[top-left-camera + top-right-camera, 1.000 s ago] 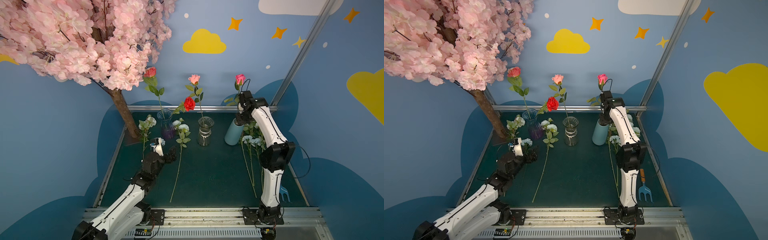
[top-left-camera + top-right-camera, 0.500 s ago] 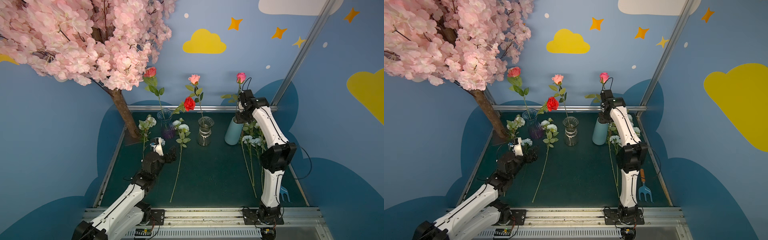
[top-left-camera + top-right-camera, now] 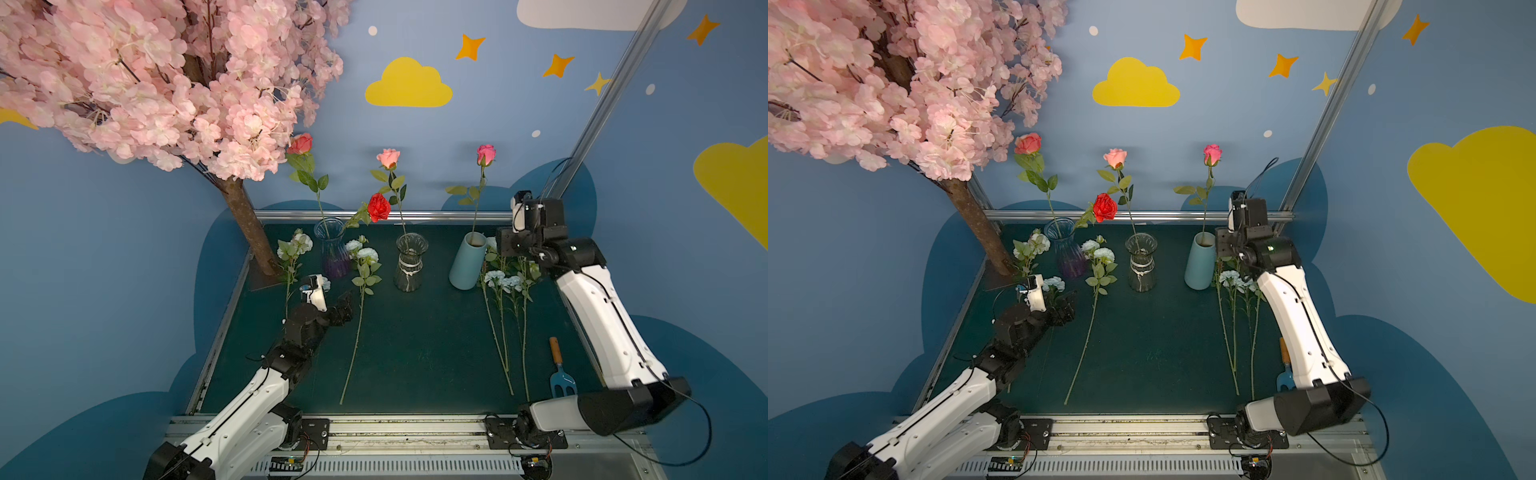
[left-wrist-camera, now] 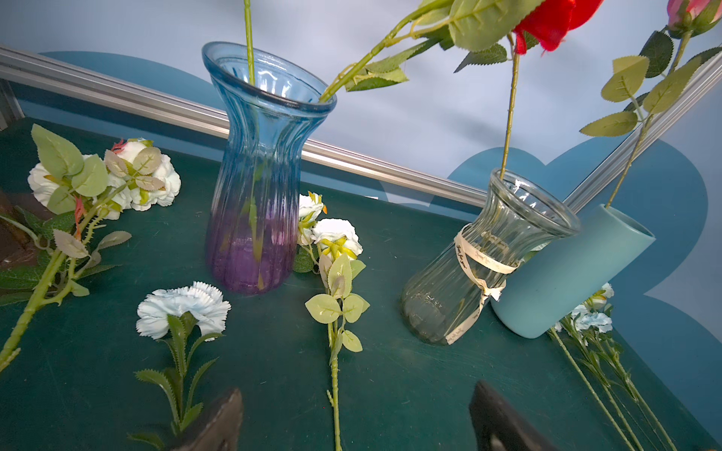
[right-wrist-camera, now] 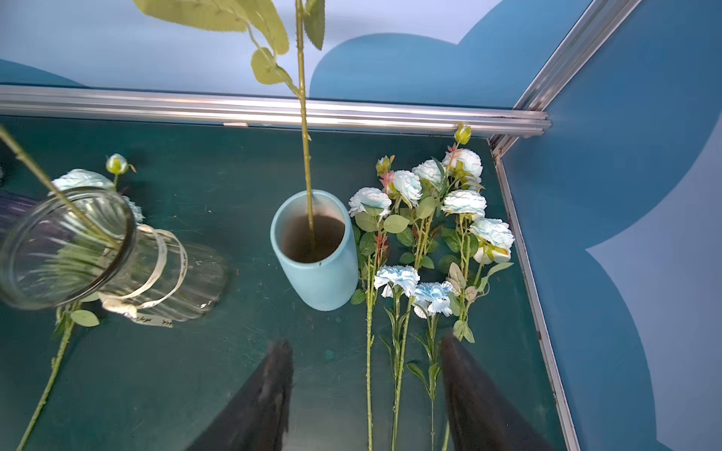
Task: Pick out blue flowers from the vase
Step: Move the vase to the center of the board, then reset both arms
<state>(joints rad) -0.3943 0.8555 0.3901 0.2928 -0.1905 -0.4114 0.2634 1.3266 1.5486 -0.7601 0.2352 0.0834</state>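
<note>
Now the right gripper [image 5: 367, 394] hangs above the dark green table mat [image 3: 424, 345], just beside the pale blue cylindrical ceramic vase [image 3: 467, 266], and in its wrist view the two dark fingers [image 5: 269, 390] stand well apart with nothing between them but mat and loose stems. That vase holds only a magenta rose on a long green stem [image 3: 485, 154]. The blue flowers [image 5: 433, 218], pale blue-white ruffled blooms on thin green stems, lie flat on the mat right beside the vase, on its side toward the right arm, some leaves touching its wall. Away from the vase, past the clear ribbed glass vase with a ribbon [image 3: 410, 262], another blue-white stem [image 3: 361, 291] lies on the mat, and two white rose stems rest by the blue-to-purple tinted glass vase [image 3: 332, 249]. The left gripper [image 4: 351, 418] hovers low near that tinted vase, jaws spread wide and empty, one pale bloom [image 4: 183, 306] just ahead of it.
</note>
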